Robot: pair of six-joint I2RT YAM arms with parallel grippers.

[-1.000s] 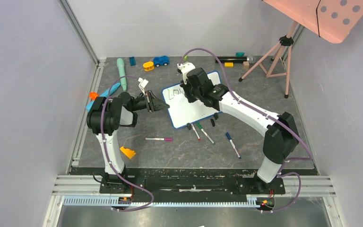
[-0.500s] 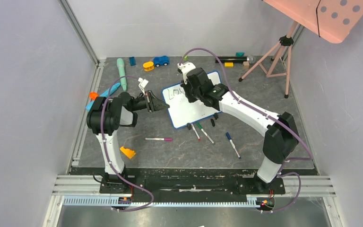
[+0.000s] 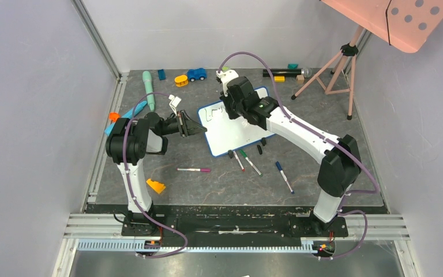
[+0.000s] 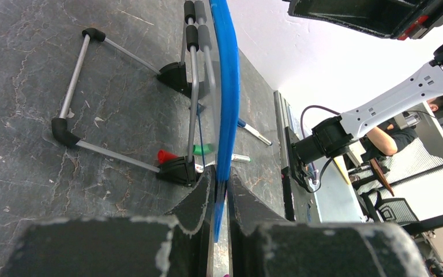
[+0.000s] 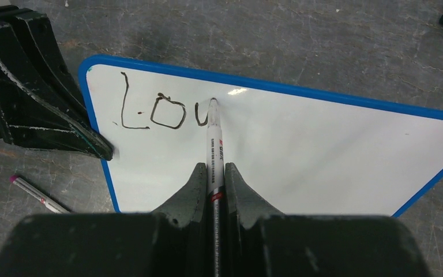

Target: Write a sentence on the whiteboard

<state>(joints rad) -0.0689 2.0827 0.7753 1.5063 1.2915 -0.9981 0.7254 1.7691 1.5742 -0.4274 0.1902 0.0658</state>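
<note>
The whiteboard (image 3: 231, 130) with a blue frame lies mid-table, seen edge-on in the left wrist view (image 4: 226, 86) and from above in the right wrist view (image 5: 323, 156). My left gripper (image 3: 199, 130) is shut on its left edge (image 4: 220, 190). My right gripper (image 3: 232, 107) is shut on a white marker (image 5: 214, 144) whose tip touches the board. The sentence (image 5: 161, 112) reads "Lo" plus a partial third letter in dark ink at the board's upper left.
Several loose markers (image 3: 248, 163) lie in front of the board, and a pink-tipped one (image 3: 194, 169) to the left. An orange wedge (image 3: 156, 186), toy car (image 3: 196, 74), teal tube (image 3: 149, 86) and a pink tripod (image 3: 337, 66) stand around the table's edges.
My right gripper has moved the marker a little up along the board, adding a stroke after "Lo". My left gripper has stayed clamped on the board's edge.
</note>
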